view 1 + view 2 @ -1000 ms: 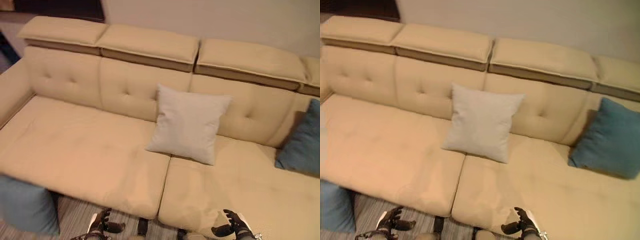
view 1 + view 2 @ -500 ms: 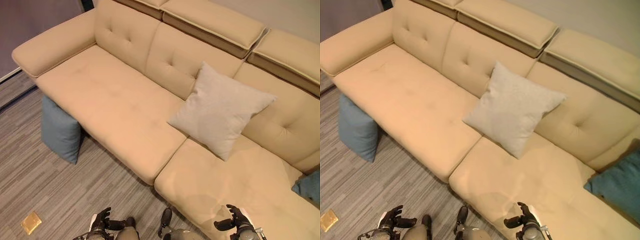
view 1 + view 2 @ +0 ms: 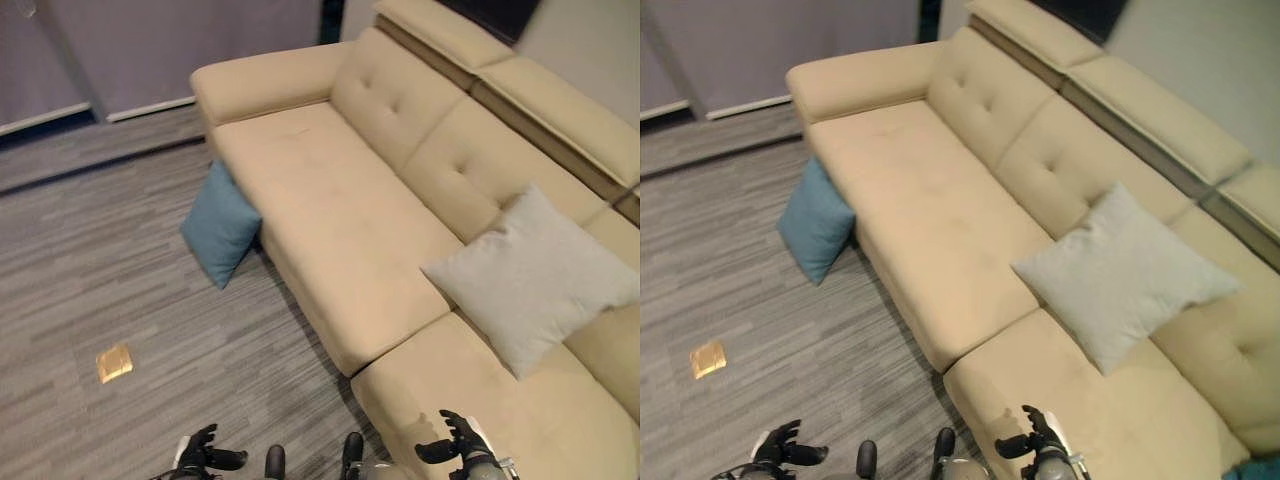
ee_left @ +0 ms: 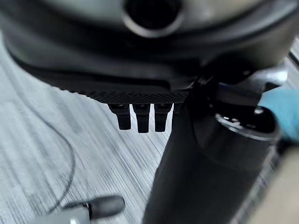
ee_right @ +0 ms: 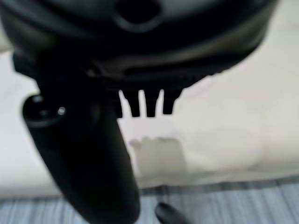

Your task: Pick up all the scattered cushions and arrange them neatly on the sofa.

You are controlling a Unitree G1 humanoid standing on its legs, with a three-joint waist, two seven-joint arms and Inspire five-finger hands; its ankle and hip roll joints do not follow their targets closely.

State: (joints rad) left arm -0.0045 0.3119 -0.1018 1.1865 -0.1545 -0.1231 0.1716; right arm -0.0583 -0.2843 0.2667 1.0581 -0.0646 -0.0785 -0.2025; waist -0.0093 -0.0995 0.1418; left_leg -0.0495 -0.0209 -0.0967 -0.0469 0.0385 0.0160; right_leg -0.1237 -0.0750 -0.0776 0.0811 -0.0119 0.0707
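Floor-bound blue cushion (image 3: pixel 220 236), far from hands.

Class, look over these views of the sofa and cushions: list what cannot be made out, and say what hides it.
- Blue cushion on the floor: its far side is hidden behind the sofa front in the left eye view.
- A second blue patch: cut off by the right eye view's corner, so what it is stays unclear.
- Grey cushion: its back is hidden against the backrest.
- Small yellow square on the floor: too small to identify.

Blue cushion (image 3: pixel 221 235) stood on the floor (image 3: pixel 90 290), leaned against the beige sofa (image 3: pixel 330 200) front, pale grey cushion (image 3: pixel 525 275) propped against the backrest.
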